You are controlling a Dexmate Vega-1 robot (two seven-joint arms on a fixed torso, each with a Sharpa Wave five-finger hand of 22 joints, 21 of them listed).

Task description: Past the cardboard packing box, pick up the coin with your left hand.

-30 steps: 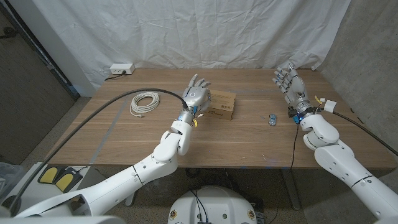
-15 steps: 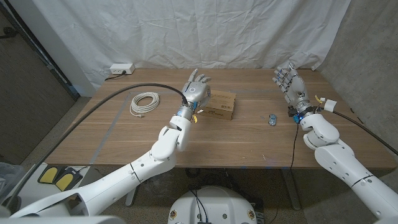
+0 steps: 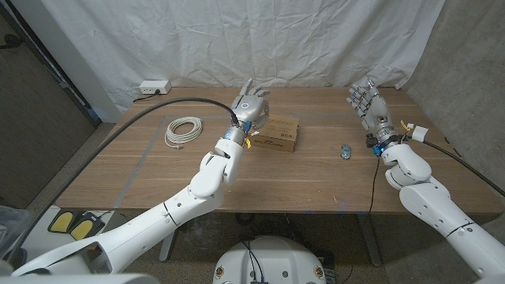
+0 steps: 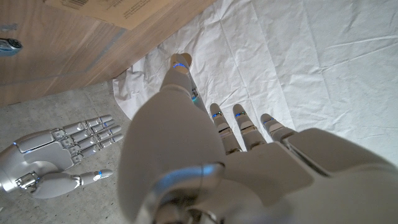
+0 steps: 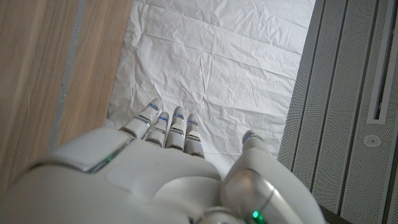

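The left hand [image 3: 251, 109], holding the coin, hangs over the cardboard packing box [image 3: 278, 132], so the lift seems underway.

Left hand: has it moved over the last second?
Yes. In the head view the left hand has risen higher above the table, judged against the cardboard box, which stayed put. Its fingers are holding the coin.

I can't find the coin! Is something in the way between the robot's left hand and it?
No, the coin is in the left hand. The left hand hovers beside the cardboard box. A small object lies nearer the right hand.
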